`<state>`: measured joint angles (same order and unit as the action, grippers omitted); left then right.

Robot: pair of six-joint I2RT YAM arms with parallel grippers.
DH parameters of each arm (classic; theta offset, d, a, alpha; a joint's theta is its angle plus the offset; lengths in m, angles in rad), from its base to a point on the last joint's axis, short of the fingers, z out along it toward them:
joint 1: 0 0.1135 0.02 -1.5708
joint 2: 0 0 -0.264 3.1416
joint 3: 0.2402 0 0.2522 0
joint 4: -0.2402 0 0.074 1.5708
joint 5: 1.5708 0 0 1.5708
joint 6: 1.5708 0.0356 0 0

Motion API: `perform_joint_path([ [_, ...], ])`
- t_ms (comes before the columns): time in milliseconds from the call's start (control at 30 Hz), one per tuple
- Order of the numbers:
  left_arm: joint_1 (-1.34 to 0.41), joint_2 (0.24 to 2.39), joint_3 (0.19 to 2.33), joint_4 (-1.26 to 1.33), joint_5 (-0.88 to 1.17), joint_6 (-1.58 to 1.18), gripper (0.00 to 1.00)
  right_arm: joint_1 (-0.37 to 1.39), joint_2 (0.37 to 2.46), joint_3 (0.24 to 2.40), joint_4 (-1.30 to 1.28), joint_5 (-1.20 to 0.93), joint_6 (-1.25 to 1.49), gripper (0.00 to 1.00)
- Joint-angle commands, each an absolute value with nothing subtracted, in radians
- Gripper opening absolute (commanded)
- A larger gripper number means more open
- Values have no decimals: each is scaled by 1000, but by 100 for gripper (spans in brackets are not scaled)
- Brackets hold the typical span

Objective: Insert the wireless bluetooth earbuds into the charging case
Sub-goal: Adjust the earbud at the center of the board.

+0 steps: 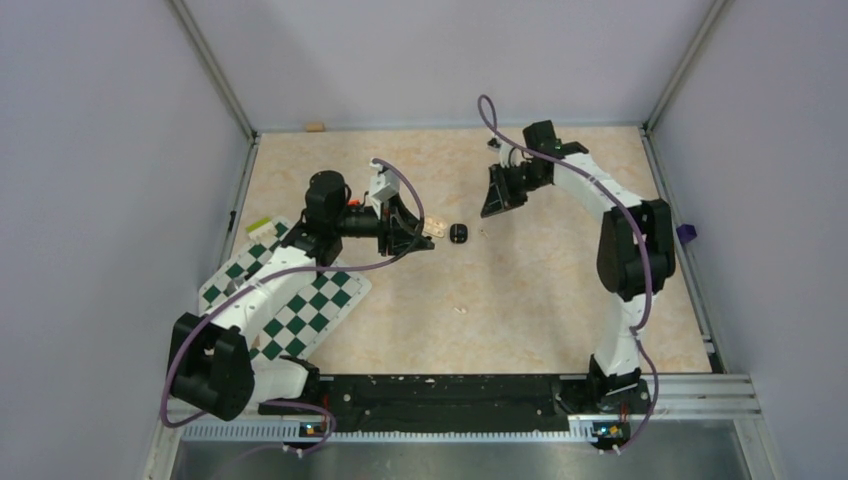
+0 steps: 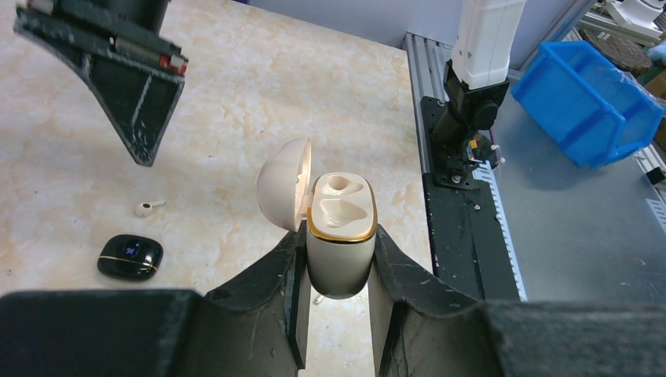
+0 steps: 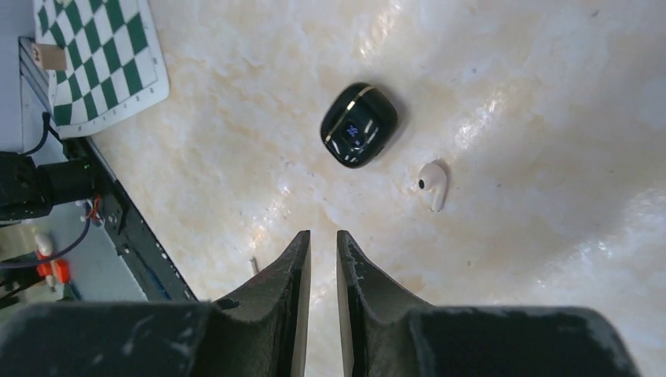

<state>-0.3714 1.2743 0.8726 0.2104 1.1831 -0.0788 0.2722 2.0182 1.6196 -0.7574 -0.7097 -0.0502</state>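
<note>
My left gripper point(image 2: 338, 236) is shut on the cream-white charging case point(image 2: 339, 236) and holds it upright above the table. Its lid point(image 2: 284, 182) stands open and both gold-rimmed sockets look empty. In the top view that case point(image 1: 433, 226) sits at the left gripper's point(image 1: 422, 230) tip, mid table. One white earbud point(image 3: 433, 184) with a short stem lies loose on the marble top; the left wrist view shows this earbud point(image 2: 146, 208) too. Beside it lies a glossy black rounded pod point(image 3: 358, 126) with a lit display. My right gripper point(image 3: 323, 233) hovers above them, slightly open and holding nothing.
A green-and-white chequered mat point(image 1: 290, 300) lies at the left under the left arm. The black rail point(image 1: 450, 395) with the arm bases runs along the near edge. A blue bin point(image 2: 589, 102) stands beyond that rail. Walls enclose the table on three sides.
</note>
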Motion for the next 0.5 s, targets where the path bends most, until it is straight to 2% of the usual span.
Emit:
perform_joint_path([
  [0, -377, 1277, 869, 261, 1178, -79, 0, 257, 1878, 1603, -651, -708, -72, 19],
  [133, -379, 1273, 873, 259, 1178, -78, 0, 298, 1884, 1659, -719, -528, -173, 24],
  [300, -368, 1263, 885, 262, 1197, -98, 0, 433, 1936, 1750, -847, -258, -379, 38],
  [467, -345, 1238, 874, 297, 1217, -125, 0, 522, 1988, 1777, -864, -88, -527, 45],
])
